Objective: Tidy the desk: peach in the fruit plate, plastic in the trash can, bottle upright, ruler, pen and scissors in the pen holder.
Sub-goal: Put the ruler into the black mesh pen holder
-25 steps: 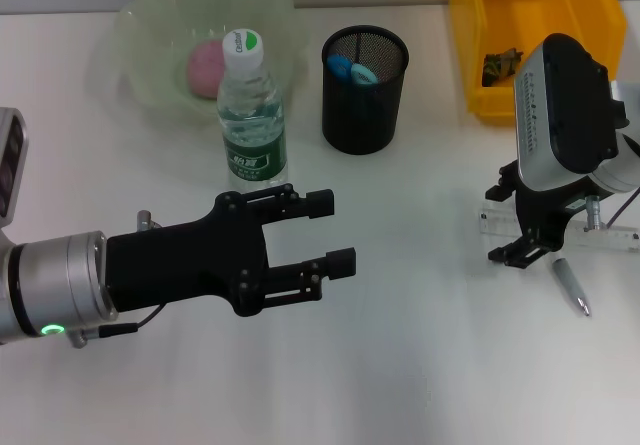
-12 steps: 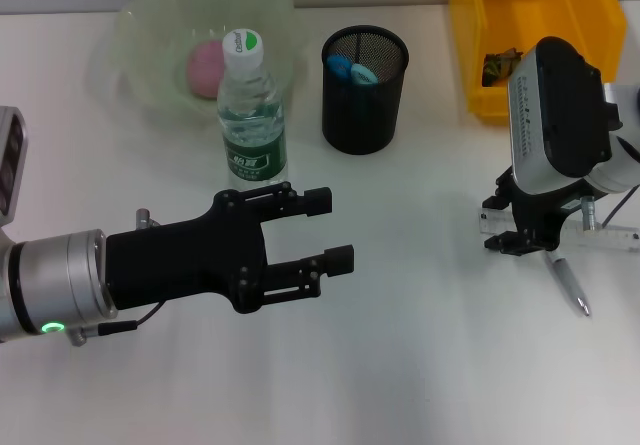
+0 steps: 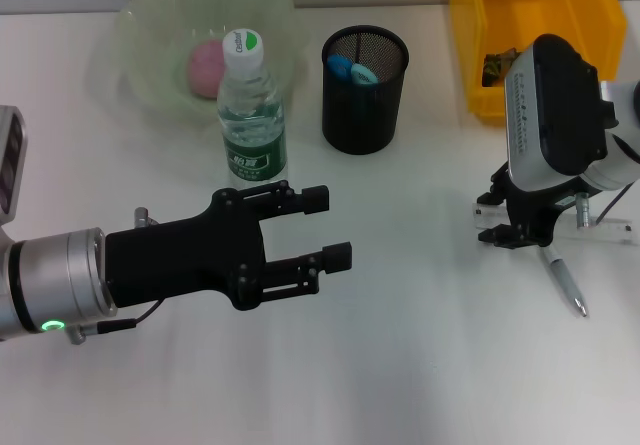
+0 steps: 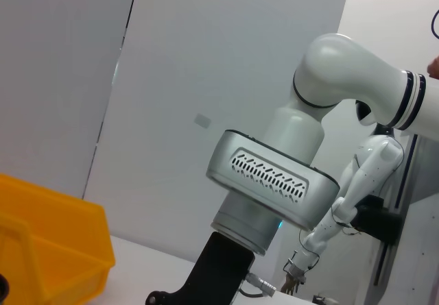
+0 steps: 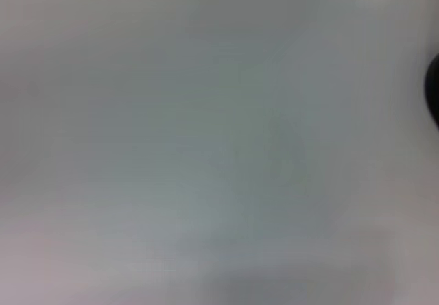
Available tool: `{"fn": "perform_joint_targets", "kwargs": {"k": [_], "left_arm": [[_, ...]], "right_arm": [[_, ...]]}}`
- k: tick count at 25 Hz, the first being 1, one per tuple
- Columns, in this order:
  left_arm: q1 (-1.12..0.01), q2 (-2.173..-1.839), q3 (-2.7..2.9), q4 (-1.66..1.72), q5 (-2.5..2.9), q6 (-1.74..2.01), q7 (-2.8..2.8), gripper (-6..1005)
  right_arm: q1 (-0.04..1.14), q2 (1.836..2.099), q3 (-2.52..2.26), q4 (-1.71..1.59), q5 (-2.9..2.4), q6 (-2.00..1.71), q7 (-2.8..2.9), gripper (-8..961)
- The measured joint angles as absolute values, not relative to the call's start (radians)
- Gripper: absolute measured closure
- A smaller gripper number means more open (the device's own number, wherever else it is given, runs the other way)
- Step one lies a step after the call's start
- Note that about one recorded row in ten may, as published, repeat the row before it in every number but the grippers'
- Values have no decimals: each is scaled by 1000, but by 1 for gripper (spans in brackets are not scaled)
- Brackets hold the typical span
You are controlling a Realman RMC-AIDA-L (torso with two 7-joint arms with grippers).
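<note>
My right gripper [image 3: 505, 233] points down at the left end of the clear ruler [image 3: 608, 227] and is shut on it. A silver pen [image 3: 566, 283] lies just in front of the ruler. My left gripper [image 3: 328, 228] hovers open and holds nothing, in front of the upright bottle [image 3: 251, 115]. The pink peach [image 3: 207, 65] rests in the green fruit plate [image 3: 150, 20]. Blue scissors handles [image 3: 352, 70] stick out of the black mesh pen holder [image 3: 365, 95]. A plastic scrap [image 3: 498, 64] lies in the yellow trash can [image 3: 530, 20]. The right wrist view shows only a grey blur.
The left wrist view shows the yellow bin [image 4: 48, 250] and the right arm's grey wrist housing [image 4: 271, 188] against a pale wall. White tabletop spreads between the two grippers and along the front.
The right gripper has shifted slightly left and back at the ruler's left end, and the ruler has turned a little with it. The left arm has stayed still.
</note>
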State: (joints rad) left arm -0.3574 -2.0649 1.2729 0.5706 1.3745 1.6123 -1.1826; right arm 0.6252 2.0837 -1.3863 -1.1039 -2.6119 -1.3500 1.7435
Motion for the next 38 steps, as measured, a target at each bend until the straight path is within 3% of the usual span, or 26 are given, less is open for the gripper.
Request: {"fn": "perform_joint_targets", "kwargs": {"k": [11, 20, 27, 38], "left_arm": [[-356, -2063, 1267, 571, 1374, 1612, -1182, 301], [-351, -2064, 1261, 573, 1375, 1622, -1180, 301], [-353, -2064, 1261, 571, 1374, 1619, -1180, 301], [-353, -2065, 1261, 571, 1374, 1616, -1180, 301]], "right_arm": [[504, 2083, -1315, -1312, -2395, -1361, 1747, 563], [396, 2083, -1139, -1406, -1926, -1337, 1673, 564], [395, 2086, -1129, -1268, -1611, -1208, 1548, 564], [498, 2082, -1117, -823, -1205, -1191, 1315, 563]]}}
